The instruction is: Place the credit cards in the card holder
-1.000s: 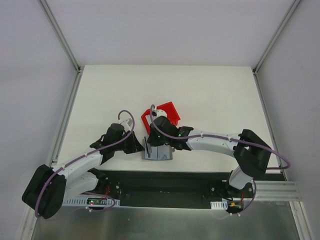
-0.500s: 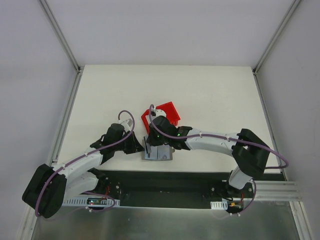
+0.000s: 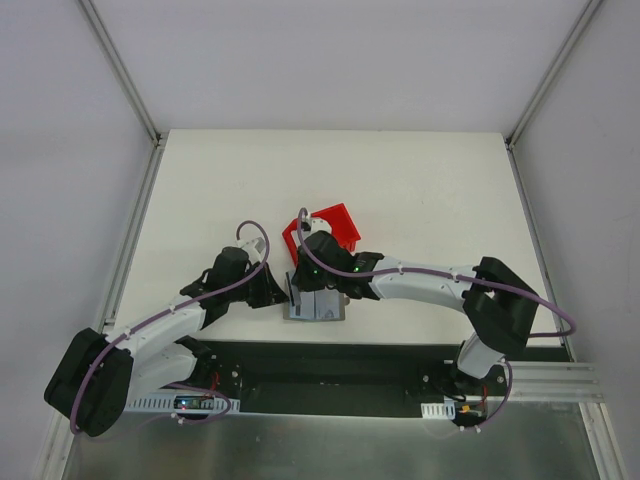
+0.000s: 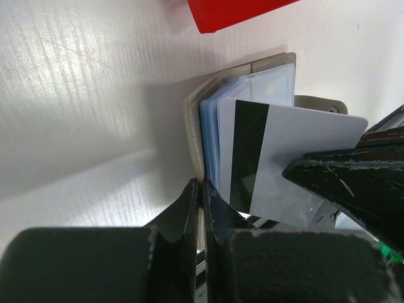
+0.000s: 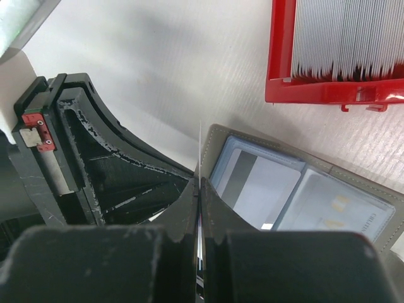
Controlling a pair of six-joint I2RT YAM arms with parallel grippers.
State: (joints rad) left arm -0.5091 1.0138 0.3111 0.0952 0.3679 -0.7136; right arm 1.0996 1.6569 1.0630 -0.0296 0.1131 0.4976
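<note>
The grey card holder (image 3: 318, 308) lies open near the table's front edge, with pale blue slots (image 5: 278, 189) showing and a card tucked in one. My left gripper (image 4: 202, 183) is shut on the holder's left edge. My right gripper (image 5: 198, 182) is shut on a white credit card (image 4: 303, 164) with a black stripe. That card stands on edge just beside the held edge, over the slots. More credit cards (image 5: 347, 31) stand packed in the red bin (image 3: 338, 226).
The red bin (image 5: 278, 57) sits just behind the holder, close to the right wrist. Both arms (image 3: 420, 285) crowd the front middle of the white table (image 3: 420, 190). A black strip (image 3: 330, 365) runs along the near edge.
The right gripper and its card have shifted slightly to the left, closer to the held edge. The left arm and the holder have stayed put.
</note>
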